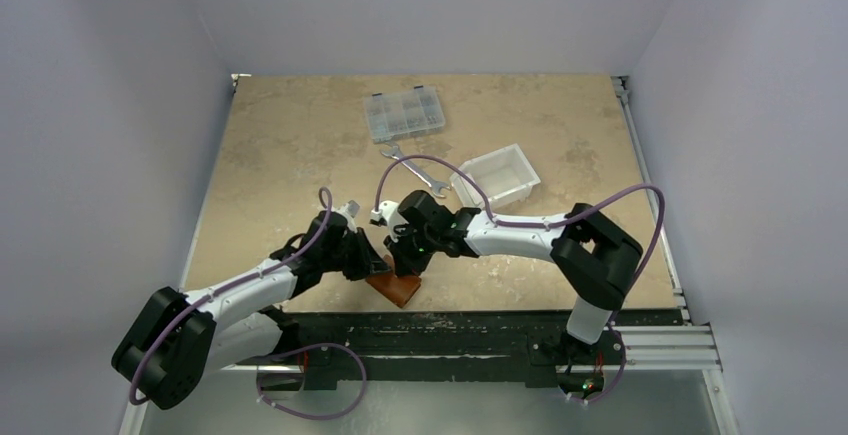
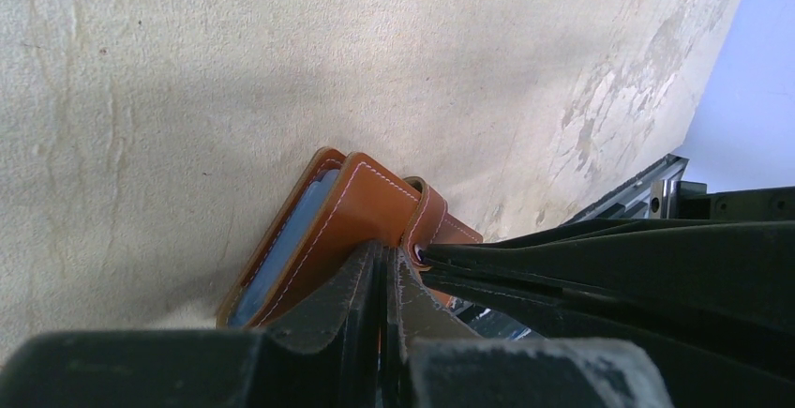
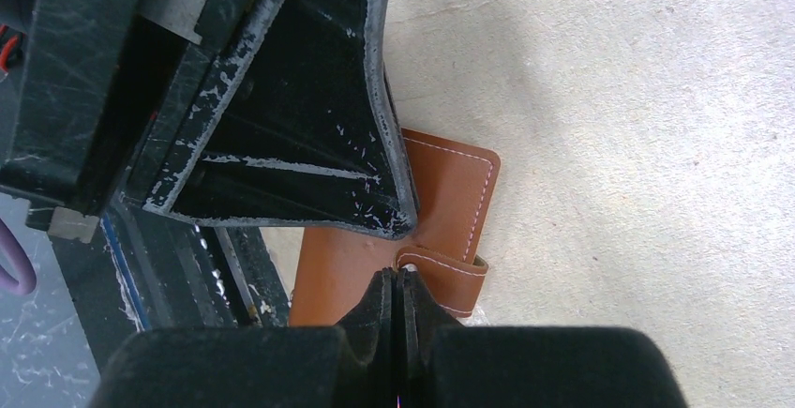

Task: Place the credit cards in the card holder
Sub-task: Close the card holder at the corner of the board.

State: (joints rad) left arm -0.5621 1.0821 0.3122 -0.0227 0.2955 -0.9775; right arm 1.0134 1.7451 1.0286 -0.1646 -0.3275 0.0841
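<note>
Table (image 1: 300,155): tan and mottled, with both arms reaching in over the near edge.
Bin (image 1: 497,176): white plastic, open-topped, right of centre, well apart from the grippers.
Box (image 1: 404,116): clear, with compartments, towards the far edge near the middle.
Wrench (image 1: 412,170): silver, flat on the table between box and bin.
Left gripper (image 2: 380,272): fingers pressed nearly together, pinching one edge of the brown leather.
Right gripper (image 3: 403,286): fingers closed to a hairline, nipping the end of the strap.
Card holder (image 1: 393,286): close to the near edge, about midway along it, between the two grippers.
Strap (image 3: 450,277): stitched loop folded over the holder's edge.
Card (image 2: 281,258): pale grey-blue, tucked between the leather layers.
</note>
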